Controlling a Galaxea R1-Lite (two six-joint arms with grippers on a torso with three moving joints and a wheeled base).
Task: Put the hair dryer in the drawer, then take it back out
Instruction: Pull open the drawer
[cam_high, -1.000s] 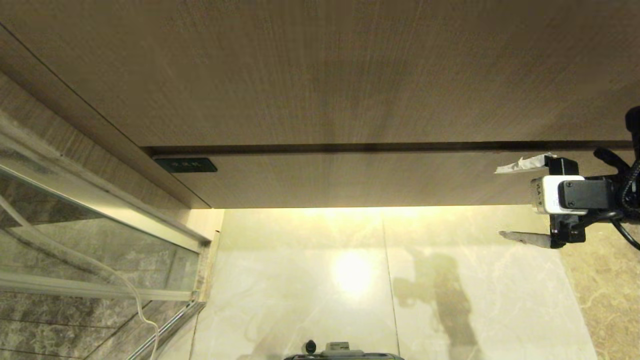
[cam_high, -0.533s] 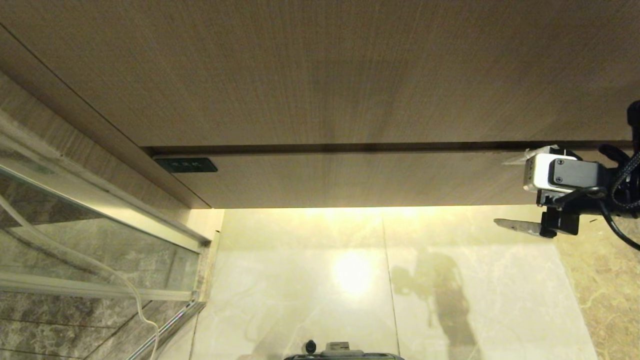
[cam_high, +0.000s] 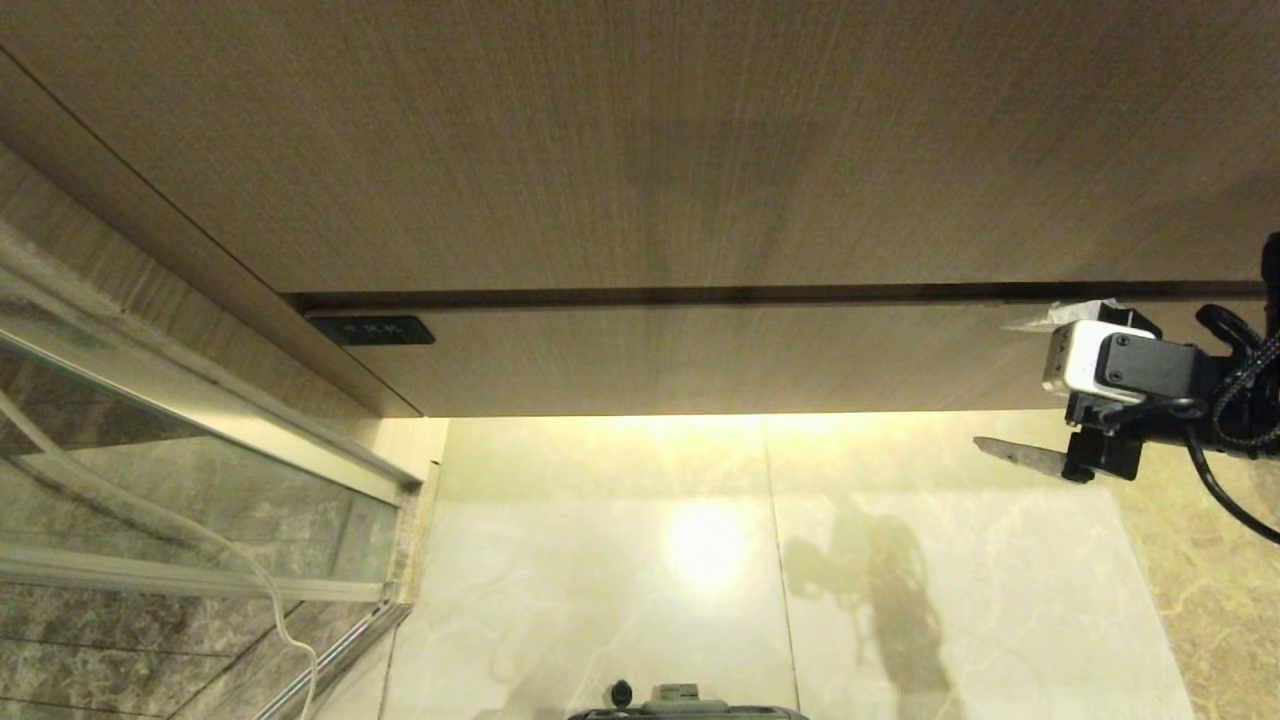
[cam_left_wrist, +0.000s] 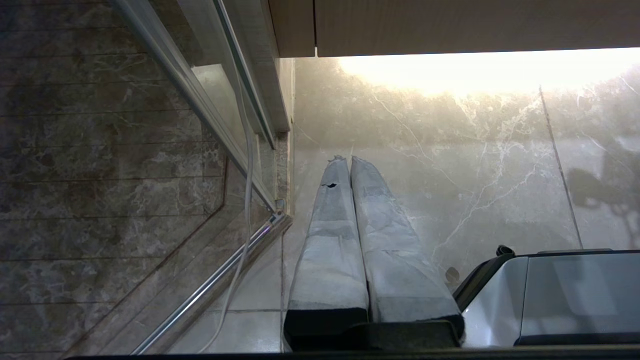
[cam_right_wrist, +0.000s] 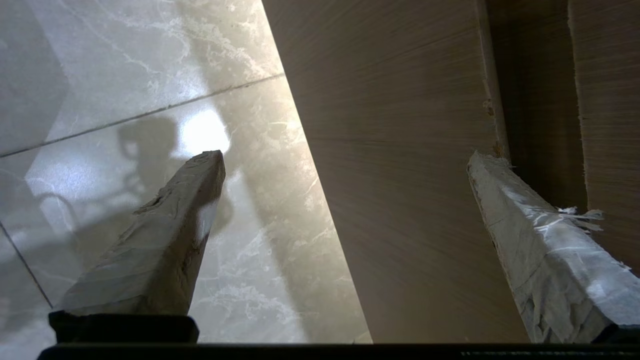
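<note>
My right jaws (cam_high: 1020, 385) gape wide, empty, at 1 closed drawer (cam_high: 700, 355) front, far right. Left jaws (cam_left_wrist: 350, 165) pressed together, parked over floor (cam_high: 900, 560). Hair dryer: can't see it.

Two grippers, right (cam_high: 1010, 385) and left (cam_left_wrist: 350, 162), two fingers (cam_right_wrist: 165, 235) each, one drawer (cam_high: 700, 360), one dark label (cam_high: 371, 330), one white cord (cam_high: 290, 630), one glass door (cam_high: 150, 450)

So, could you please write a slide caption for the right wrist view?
Open right gripper straddling the closed drawer front, one finger at its upper gap, above marble floor.
</note>
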